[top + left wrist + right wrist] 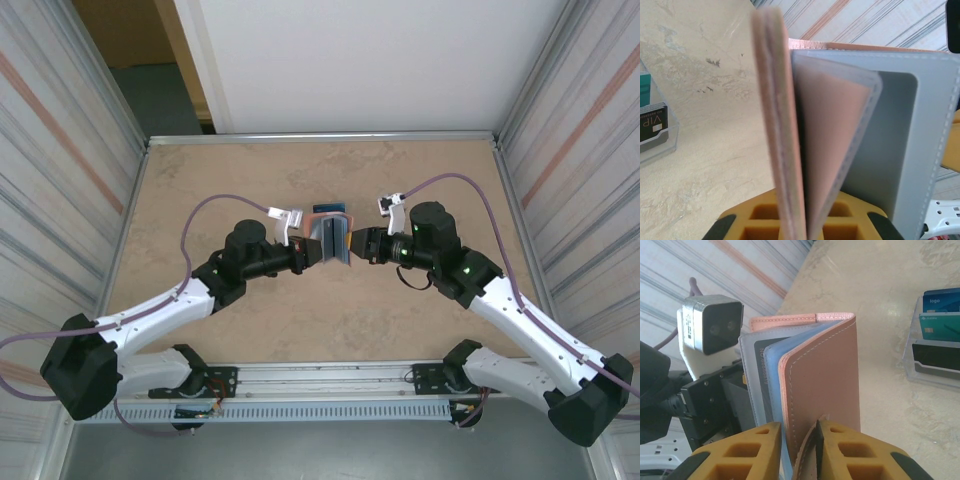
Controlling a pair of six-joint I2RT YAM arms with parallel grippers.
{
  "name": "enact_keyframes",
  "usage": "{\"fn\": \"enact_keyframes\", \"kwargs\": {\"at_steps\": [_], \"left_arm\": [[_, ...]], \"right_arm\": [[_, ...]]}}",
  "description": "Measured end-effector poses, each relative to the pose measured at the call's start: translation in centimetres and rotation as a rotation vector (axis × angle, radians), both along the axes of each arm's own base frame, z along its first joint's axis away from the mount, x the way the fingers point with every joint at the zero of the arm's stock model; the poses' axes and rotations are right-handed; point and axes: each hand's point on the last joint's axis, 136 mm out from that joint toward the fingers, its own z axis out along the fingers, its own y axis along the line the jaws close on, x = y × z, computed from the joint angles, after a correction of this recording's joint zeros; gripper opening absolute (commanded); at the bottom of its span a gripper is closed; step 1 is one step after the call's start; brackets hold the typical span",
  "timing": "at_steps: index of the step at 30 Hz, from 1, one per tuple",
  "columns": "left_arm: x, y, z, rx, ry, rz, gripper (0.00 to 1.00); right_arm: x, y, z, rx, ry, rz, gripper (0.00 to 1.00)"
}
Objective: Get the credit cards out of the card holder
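The salmon-pink card holder [333,242] hangs open above the middle of the table, between both grippers. My left gripper [312,252] is shut on its salmon cover [780,125], which the left wrist view shows edge-on, with the blue-grey inside [935,135] spread to the right. My right gripper [799,432] is part open around the other salmon flap [825,370] and its small pink tab [807,460]. Two credit cards sit in the inner pockets, one dark [759,370] and one blue [771,375].
A clear tiered stand [935,350] with blue, teal and dark cards stands on the table just behind the wallet [328,210]. Its corner [652,130] also appears at the left in the left wrist view. Corrugated walls close in both sides of the table.
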Motion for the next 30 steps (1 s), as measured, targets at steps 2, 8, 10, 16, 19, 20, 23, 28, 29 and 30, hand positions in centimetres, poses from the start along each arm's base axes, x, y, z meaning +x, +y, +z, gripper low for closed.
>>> {"fn": "enact_keyframes", "kwargs": {"at_steps": [2,8,10,16,19,20,23,28,29,30], "left_arm": [[-0.1,0.0,0.1,-0.003,0.000,-0.004,0.00],[-0.3,-0.2,0.2,-0.012,0.002,-0.021,0.00],[-0.4,-0.2,0.3,-0.014,0.001,-0.024,0.00],[-0.4,-0.3,0.5,-0.023,-0.005,-0.033,0.00],[-0.4,-0.3,0.7,-0.027,-0.009,-0.033,0.00],[-0.4,-0.3,0.7,-0.027,-0.009,-0.032,0.00],[-0.3,-0.3,0.6,-0.025,-0.008,-0.030,0.05],[-0.2,-0.2,0.5,-0.020,-0.010,-0.023,0.28],[-0.2,-0.2,0.5,-0.020,-0.009,-0.022,0.32],[-0.2,-0.2,0.5,-0.019,-0.010,-0.021,0.37]], "right_arm": [[0.1,0.0,0.0,-0.002,-0.001,-0.004,0.29],[0.4,-0.5,-0.5,-0.032,-0.005,-0.028,0.32],[0.5,-0.6,-0.7,-0.044,-0.007,-0.033,0.27],[0.7,-0.7,-1.3,-0.059,0.005,-0.041,0.15],[0.9,-0.8,-1.3,-0.059,0.007,-0.047,0.12],[1.0,-0.8,-1.3,-0.058,0.008,-0.045,0.11],[0.9,-0.7,-1.3,-0.055,0.009,-0.040,0.09],[0.9,-0.9,-1.4,-0.066,0.017,-0.045,0.04],[0.8,-0.9,-1.4,-0.068,0.019,-0.044,0.04],[0.8,-0.9,-1.3,-0.071,0.022,-0.046,0.04]]}}
